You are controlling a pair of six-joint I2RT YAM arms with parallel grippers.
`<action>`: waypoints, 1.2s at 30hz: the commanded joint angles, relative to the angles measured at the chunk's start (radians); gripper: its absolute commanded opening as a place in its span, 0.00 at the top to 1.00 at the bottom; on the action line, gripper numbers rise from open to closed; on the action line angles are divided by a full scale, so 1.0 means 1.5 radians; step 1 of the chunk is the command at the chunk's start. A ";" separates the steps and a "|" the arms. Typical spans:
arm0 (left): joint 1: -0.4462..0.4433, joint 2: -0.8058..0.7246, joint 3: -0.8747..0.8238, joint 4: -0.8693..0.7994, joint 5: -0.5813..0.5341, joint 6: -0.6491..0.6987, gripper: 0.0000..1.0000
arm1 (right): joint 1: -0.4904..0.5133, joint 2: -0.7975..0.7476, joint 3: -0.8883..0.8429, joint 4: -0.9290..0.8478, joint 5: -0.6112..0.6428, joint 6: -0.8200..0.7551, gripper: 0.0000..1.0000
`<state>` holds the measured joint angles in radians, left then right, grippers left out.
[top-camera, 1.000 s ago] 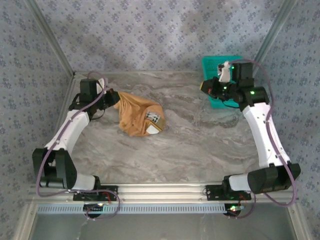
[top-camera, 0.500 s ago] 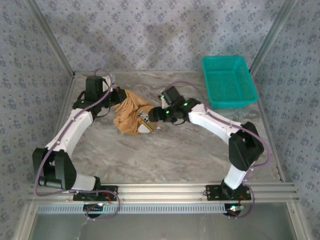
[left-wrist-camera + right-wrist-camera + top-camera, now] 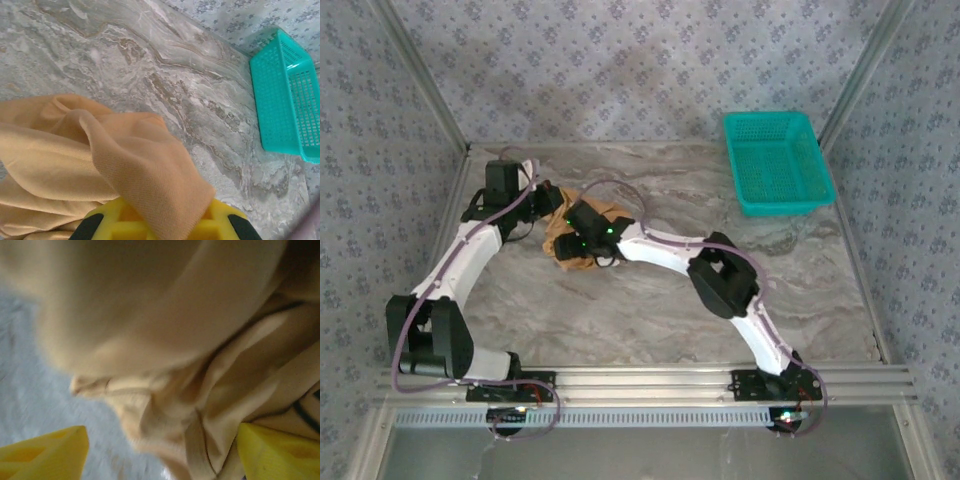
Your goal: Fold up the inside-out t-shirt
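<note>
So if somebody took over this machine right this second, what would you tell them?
Left gripper: shut on a fold of the t-shirt.
Right gripper: open, a finger either side of the cloth, nothing pinched.
T-shirt: a crumpled heap on the left half of the table; the teal basket sits far right, apart from it.
Done: no fold made yet.
To do: spread the shirt flat, then fold it.

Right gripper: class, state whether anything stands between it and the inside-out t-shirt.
Nothing visible does. The right gripper, open, hangs close over the inside-out t-shirt, bunched cloth between its fingers; the left gripper is shut on another fold.
</note>
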<state>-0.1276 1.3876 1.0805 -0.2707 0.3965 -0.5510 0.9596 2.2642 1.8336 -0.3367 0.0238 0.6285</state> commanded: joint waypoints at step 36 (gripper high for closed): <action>-0.120 -0.021 0.015 -0.061 0.016 0.020 1.00 | -0.472 -0.490 -0.422 -0.170 -0.145 -0.041 1.00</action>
<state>-0.1825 1.2167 1.1725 -0.4477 0.4492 -0.5308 0.2691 1.3594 1.1633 -0.5667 -0.2932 0.6281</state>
